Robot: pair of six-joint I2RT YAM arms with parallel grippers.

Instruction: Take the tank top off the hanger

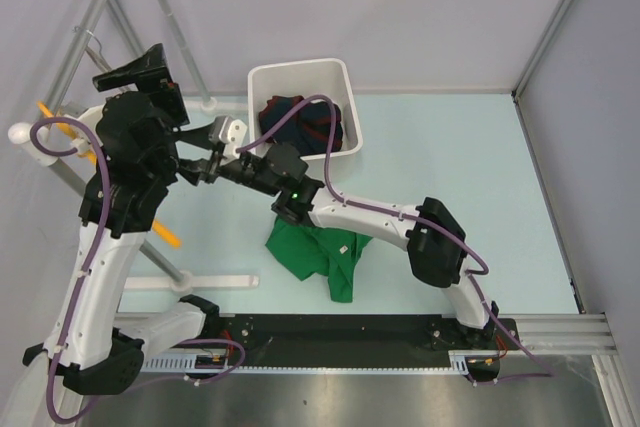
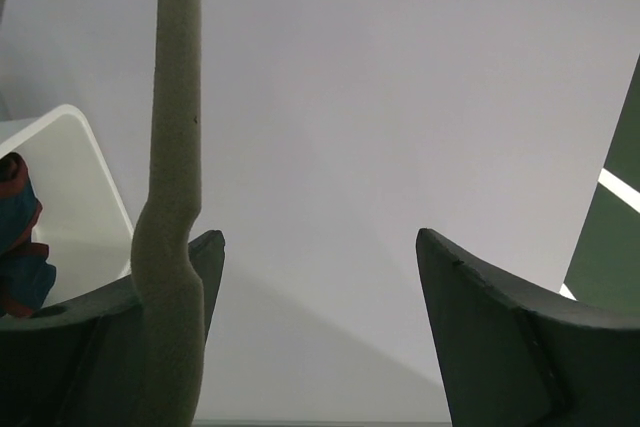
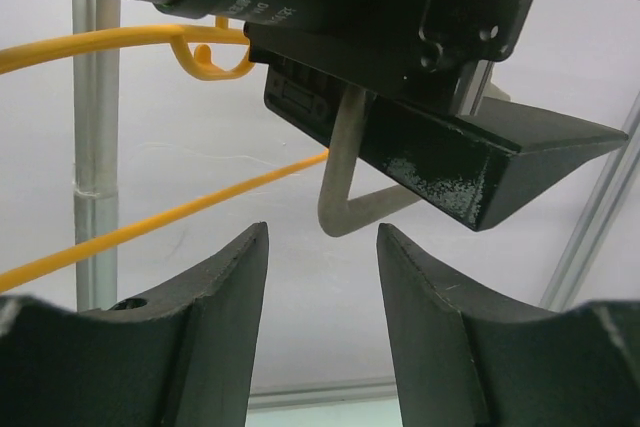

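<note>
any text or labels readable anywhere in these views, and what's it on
Nothing reads clearly.
Faint print on the black casing at the top of the right wrist view: too blurred to read.
Small white label on the green tank top: too small to read.

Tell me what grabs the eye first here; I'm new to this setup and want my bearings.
The bright green tank top stands out most, crumpled on the pale table beneath the right arm. Behind it a white bin holds a dark garment. Up at the left rack, the left gripper is open and the right gripper half shut, the grey-beige hanger beside a left finger and an orange hanger nearby.
</note>
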